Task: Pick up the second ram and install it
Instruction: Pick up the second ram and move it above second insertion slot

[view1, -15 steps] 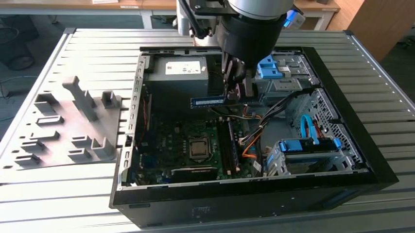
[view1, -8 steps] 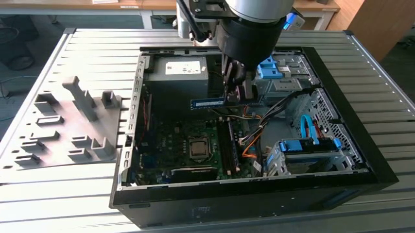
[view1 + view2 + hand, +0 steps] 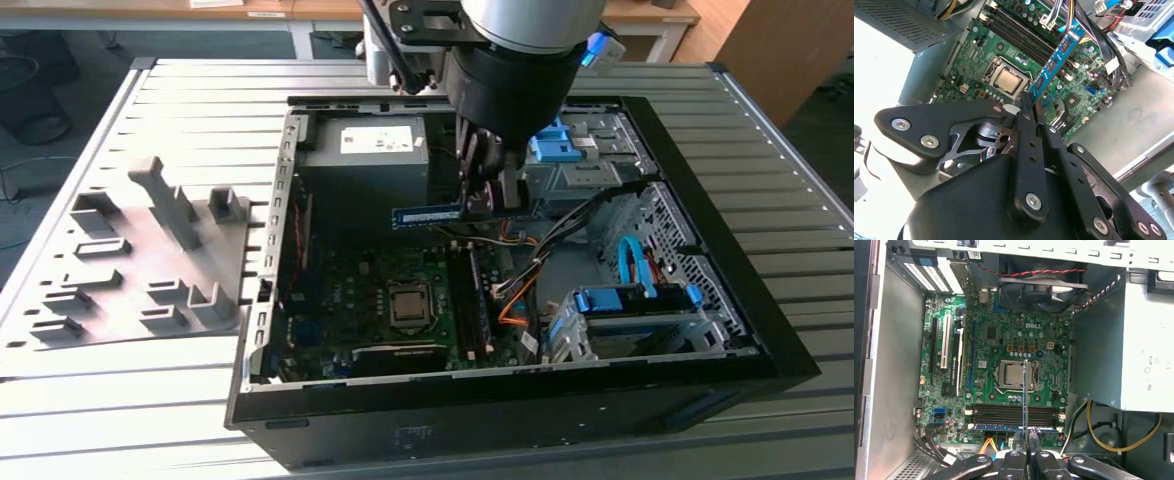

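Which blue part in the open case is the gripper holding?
The thin blue-green memory stick, pinched near its middle by the black gripper; the blue plastic drive caddies and blue cable sit apart.

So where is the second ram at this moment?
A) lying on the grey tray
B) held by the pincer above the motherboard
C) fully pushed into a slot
B: in the exterior view the pincer is shut on the middle of the second ram, which hangs in the air over the motherboard.
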`<state>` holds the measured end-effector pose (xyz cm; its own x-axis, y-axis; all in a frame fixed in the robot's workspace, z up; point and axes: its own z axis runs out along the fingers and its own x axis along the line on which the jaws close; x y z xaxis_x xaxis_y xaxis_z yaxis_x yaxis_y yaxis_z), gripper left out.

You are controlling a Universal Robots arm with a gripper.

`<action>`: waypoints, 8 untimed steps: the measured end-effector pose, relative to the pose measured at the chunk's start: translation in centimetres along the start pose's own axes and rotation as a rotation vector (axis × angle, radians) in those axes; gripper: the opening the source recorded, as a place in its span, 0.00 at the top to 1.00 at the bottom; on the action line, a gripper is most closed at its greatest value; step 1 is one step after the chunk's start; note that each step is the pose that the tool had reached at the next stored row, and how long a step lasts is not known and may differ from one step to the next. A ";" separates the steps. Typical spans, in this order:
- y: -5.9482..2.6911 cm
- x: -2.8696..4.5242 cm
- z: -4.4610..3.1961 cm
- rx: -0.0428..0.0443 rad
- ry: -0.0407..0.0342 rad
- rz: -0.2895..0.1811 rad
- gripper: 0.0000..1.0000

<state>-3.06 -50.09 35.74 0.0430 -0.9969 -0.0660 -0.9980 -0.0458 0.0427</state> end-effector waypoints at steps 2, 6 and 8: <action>0.00 0.01 0.07 0.0000 0.0001 0.000 0.86; -0.01 0.04 0.22 0.0000 0.0000 0.000 0.86; -0.01 0.06 0.29 0.0000 0.0000 0.000 0.86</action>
<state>-3.06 -50.13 35.45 0.0429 -0.9969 -0.0660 -0.9980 -0.0458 0.0427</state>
